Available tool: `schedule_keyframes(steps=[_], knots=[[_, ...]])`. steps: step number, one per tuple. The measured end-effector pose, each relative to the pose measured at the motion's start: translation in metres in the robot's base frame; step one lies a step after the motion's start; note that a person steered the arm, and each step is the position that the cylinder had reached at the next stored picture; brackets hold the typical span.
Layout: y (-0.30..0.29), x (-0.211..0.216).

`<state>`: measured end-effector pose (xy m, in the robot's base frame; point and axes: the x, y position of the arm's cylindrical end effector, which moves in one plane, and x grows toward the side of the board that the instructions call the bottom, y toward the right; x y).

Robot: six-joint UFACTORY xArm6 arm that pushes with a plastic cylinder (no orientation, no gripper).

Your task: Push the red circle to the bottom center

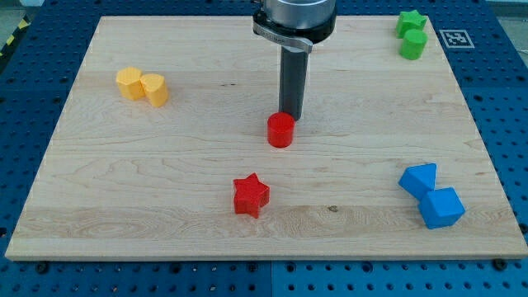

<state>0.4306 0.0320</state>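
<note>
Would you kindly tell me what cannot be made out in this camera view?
- My tip: its very end is hidden behind the red circle, so contact cannot be confirmed.
- The arm above the rod: cut off by the view's top edge.
- The green blocks: too small to tell whether they touch.

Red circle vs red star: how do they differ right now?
Shape: the red circle is a round cylinder; the red star has points.
Place: circle mid-board; star nearer the view's bottom, slightly left.
Contact: my tip sits right behind the circle; the star stands alone.
Both are red.
</note>
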Motion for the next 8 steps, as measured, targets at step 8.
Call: schedule_keyframes(steps=[8], knots=[[-0.019,0.087]])
